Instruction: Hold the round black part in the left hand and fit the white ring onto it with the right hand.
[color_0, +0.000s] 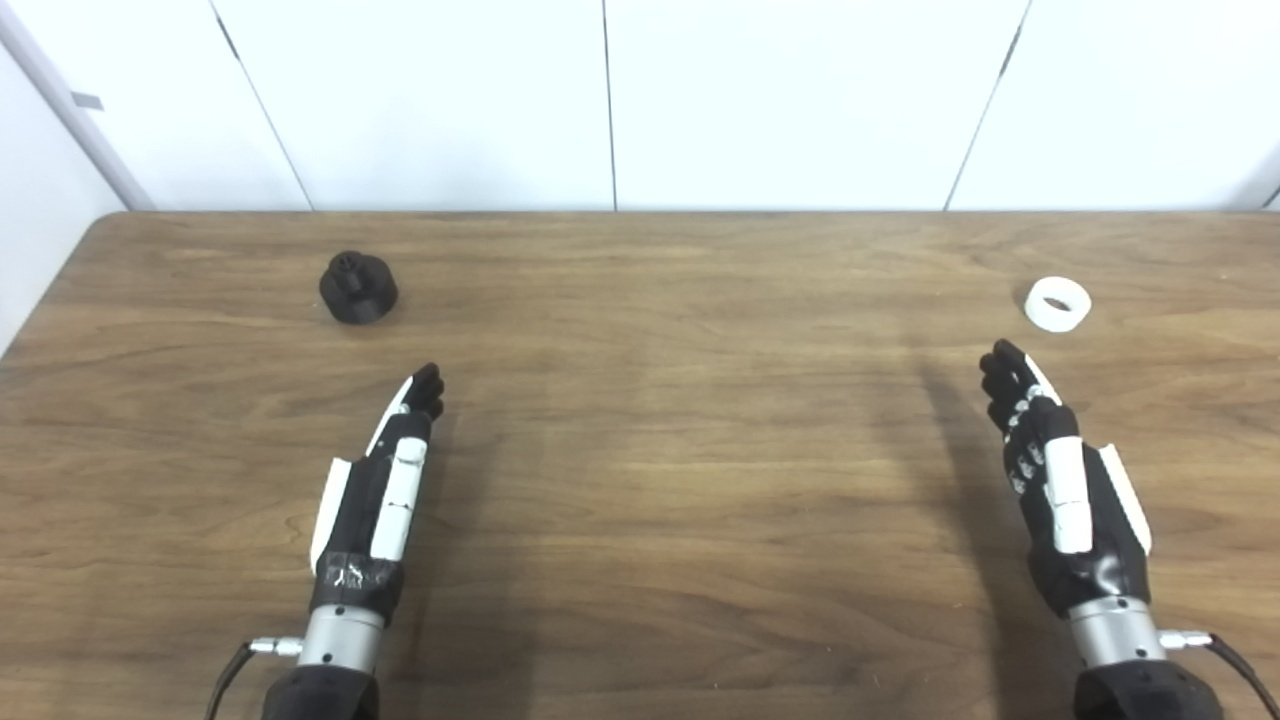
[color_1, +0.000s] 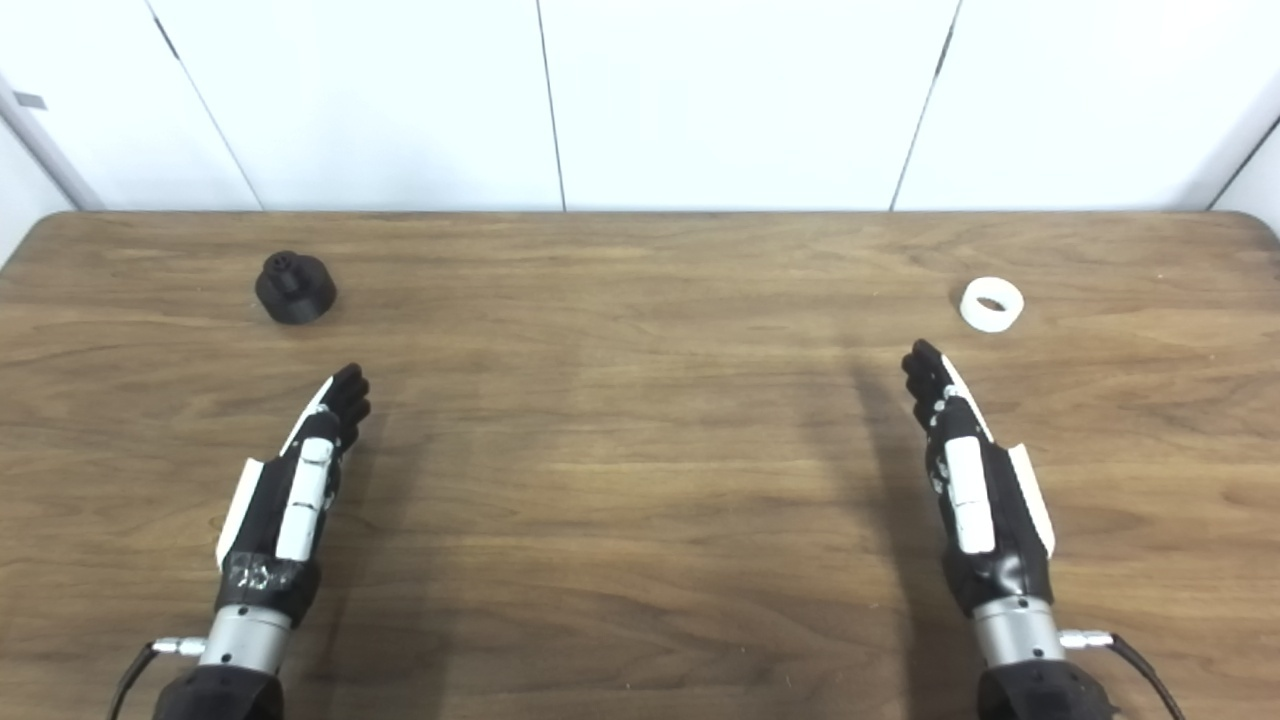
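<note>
On the wooden table the round black part sits upright at the far left, a narrower hub on top. The white ring lies flat at the far right. The left hand is held edge-on above the table, fingers stretched forward, holding nothing, near the black part but apart from it. The right hand is likewise extended and empty, its fingertips just short of the ring.
</note>
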